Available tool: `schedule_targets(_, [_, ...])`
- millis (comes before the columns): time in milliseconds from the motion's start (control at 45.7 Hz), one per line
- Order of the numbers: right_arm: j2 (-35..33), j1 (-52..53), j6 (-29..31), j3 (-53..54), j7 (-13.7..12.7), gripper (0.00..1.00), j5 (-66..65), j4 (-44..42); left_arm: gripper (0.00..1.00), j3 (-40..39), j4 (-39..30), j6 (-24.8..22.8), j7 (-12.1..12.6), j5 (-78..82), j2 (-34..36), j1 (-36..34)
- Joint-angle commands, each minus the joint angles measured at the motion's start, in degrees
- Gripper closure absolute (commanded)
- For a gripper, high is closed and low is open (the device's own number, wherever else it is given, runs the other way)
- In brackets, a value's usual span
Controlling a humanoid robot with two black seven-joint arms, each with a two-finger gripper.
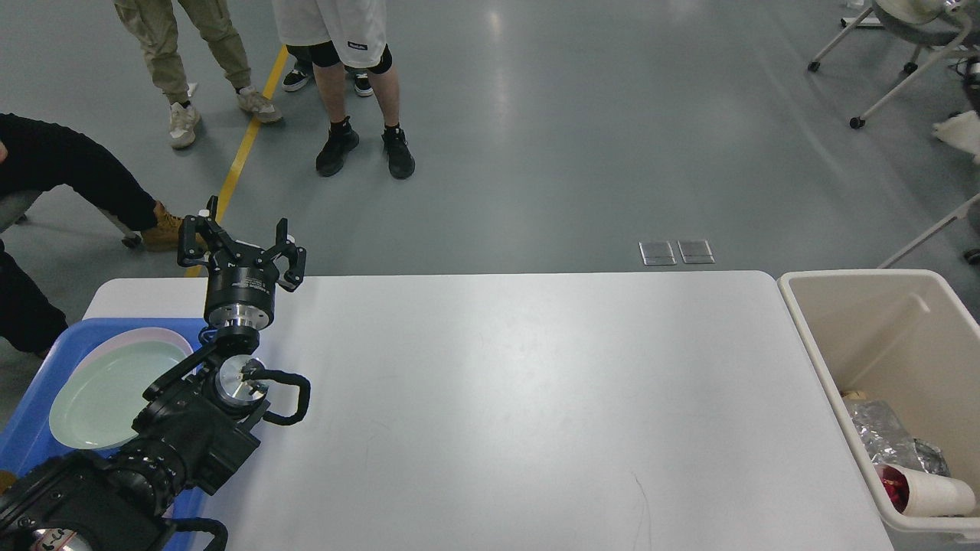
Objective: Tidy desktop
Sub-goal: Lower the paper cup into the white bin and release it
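The desktop (498, 398) is a large white tabletop filling the lower middle of the head view, and its surface is bare. My left gripper (241, 243) points level over the desktop's far left corner, open, with nothing between its fingers. My right gripper is out of view. A sliver of a white crumpled thing (958, 132) shows at the right edge, high above the floor; what holds it is hidden.
A blue tray (31, 436) with a pale green plate (107, 394) lies at the left edge, beside my left arm. A beige bin (880, 337) at the right end holds foil (880, 432) and a white cup (938, 493). People stand beyond the table.
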Motion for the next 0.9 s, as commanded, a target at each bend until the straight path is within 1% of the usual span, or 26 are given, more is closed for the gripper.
schedule_targets(0, [-1.8,-10.5,0.0,-0.2,0.0,1.00,-0.2,-15.4,0.04,0.0,0.0,-0.1,0.0,0.0,0.0,0.0])
schedule_targets(66, [-1.7,-16.1,0.0,-0.2,0.0,1.00,-0.3,-19.8,0.04,0.0,0.0,0.0,0.0,0.0,0.0,0.0])
schedule_targets(131, [-1.7,-21.6,0.0,-0.3,0.0,1.00,-0.3,-22.0,0.04,0.0,0.0,0.0,0.0,0.0,0.0,0.0])
schedule_targets(285, [-0.6,-33.2,-0.7,-0.1,0.1,1.00,-2.4,-22.5,0.04,0.0,0.0,0.0,0.0,0.0,0.0,0.0])
schedule_targets(482, [6.1,-48.6,-22.6,0.4,0.1,1.00,-8.1,-21.7,0.04,0.0,0.0,0.0,0.0,0.0,0.0,0.0])
schedule_targets(613, [9.8,-56.9,-34.2,2.7,0.2,1.00,-13.0,-21.0,0.04,0.0,0.0,-0.1,0.0,0.0,0.0,0.0])
schedule_targets(722, [11.4,-63.5,-40.1,8.2,0.2,1.00,-17.5,-21.1,0.04,0.0,0.0,0.0,0.0,0.0,0.0,0.0])
schedule_targets(876, [12.6,-67.2,-43.2,13.3,0.3,1.00,-24.1,-21.2,0.04,0.0,0.0,-0.1,0.0,0.0,0.0,0.0])
